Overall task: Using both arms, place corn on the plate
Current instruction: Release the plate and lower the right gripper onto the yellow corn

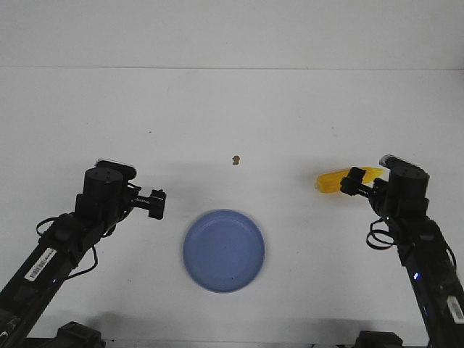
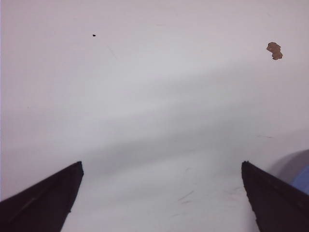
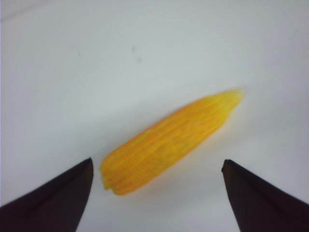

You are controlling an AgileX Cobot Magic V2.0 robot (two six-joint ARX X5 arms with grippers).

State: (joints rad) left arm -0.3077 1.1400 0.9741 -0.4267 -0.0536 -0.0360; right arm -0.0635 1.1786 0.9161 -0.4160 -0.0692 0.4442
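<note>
The yellow corn cob point(image 1: 333, 179) lies on the white table at the right, partly hidden by my right gripper point(image 1: 353, 181). In the right wrist view the corn point(image 3: 169, 141) lies slantwise just ahead of the open right gripper point(image 3: 157, 164), its thick end near one finger, untouched. The round blue plate point(image 1: 223, 251) sits empty at the front centre. My left gripper point(image 1: 156, 204) is open and empty, left of the plate; in the left wrist view it point(image 2: 161, 164) hangs over bare table, with the plate's edge point(image 2: 301, 180) at the side.
A small brown speck point(image 1: 235, 160) lies on the table behind the plate; it also shows in the left wrist view point(image 2: 274, 50). The table's far edge point(image 1: 232, 68) meets a white wall.
</note>
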